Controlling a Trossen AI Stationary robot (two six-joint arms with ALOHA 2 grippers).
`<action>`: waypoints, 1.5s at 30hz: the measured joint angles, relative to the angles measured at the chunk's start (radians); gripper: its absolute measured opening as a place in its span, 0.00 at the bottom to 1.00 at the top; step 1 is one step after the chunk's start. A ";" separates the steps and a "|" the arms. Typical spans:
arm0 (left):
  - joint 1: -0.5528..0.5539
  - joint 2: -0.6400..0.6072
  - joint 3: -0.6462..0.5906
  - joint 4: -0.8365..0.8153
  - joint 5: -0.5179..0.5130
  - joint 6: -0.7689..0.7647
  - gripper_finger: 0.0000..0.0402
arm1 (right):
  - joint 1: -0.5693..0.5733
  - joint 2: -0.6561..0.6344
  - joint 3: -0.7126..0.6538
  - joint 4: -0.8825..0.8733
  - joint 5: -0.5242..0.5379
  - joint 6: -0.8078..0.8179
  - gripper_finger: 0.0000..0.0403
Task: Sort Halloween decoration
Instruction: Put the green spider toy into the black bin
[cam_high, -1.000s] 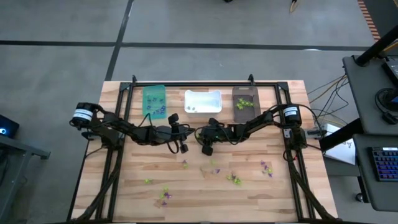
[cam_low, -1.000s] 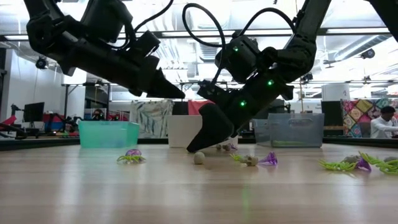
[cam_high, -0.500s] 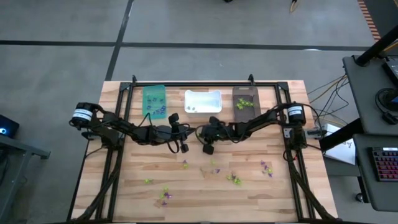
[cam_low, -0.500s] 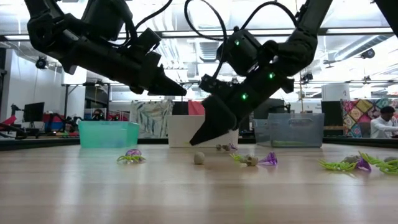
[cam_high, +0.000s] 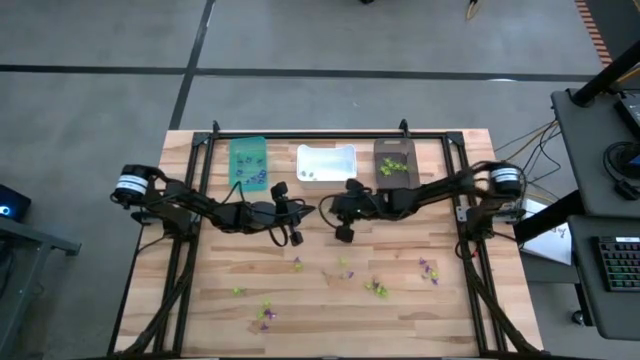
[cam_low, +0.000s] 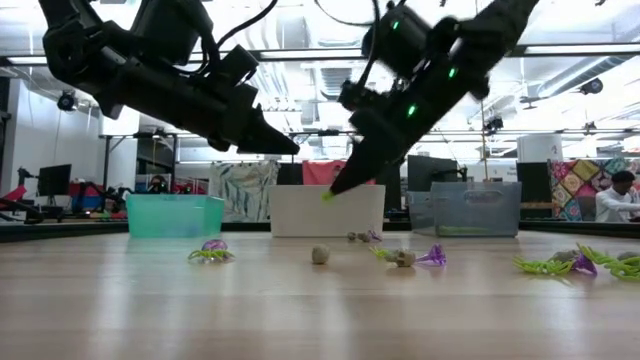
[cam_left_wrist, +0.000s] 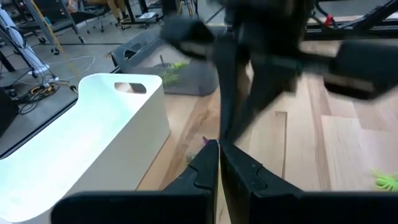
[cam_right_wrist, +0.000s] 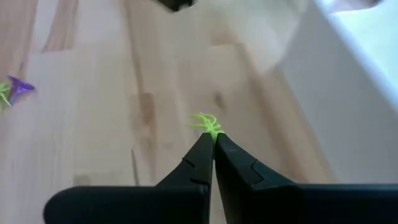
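The right gripper (cam_right_wrist: 213, 138) has lifted off the table, clamped on a lime-green trinket (cam_right_wrist: 206, 123) (sorting pending); the left gripper (cam_left_wrist: 218, 149) hovers closed.

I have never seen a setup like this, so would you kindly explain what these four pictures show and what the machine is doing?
These are four camera views of one moment. One looks straight down on a wooden table with two dark robot arms; one looks level across the tabletop; the other two sit on the arms' wrists. At the far edge stand a teal bin, a white bin and a dark bin. Tiny purple, green and pale trinkets lie scattered on the wood. The right gripper, raised near the white bin, has its jaws shut on a lime-green trinket. The left gripper hangs beside it, shut, with nothing visible in it.
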 joint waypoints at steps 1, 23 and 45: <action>-0.001 -0.004 0.000 -0.001 0.000 0.000 0.00 | 0.000 -0.031 0.000 -0.043 0.017 -0.005 0.02; -0.001 -0.099 0.033 0.000 0.000 0.026 0.00 | -0.566 -0.423 -0.077 -0.631 0.108 0.182 0.02; -0.001 -0.099 0.033 -0.056 0.000 -0.038 0.00 | -0.581 -0.409 -0.077 -0.543 0.073 0.188 0.28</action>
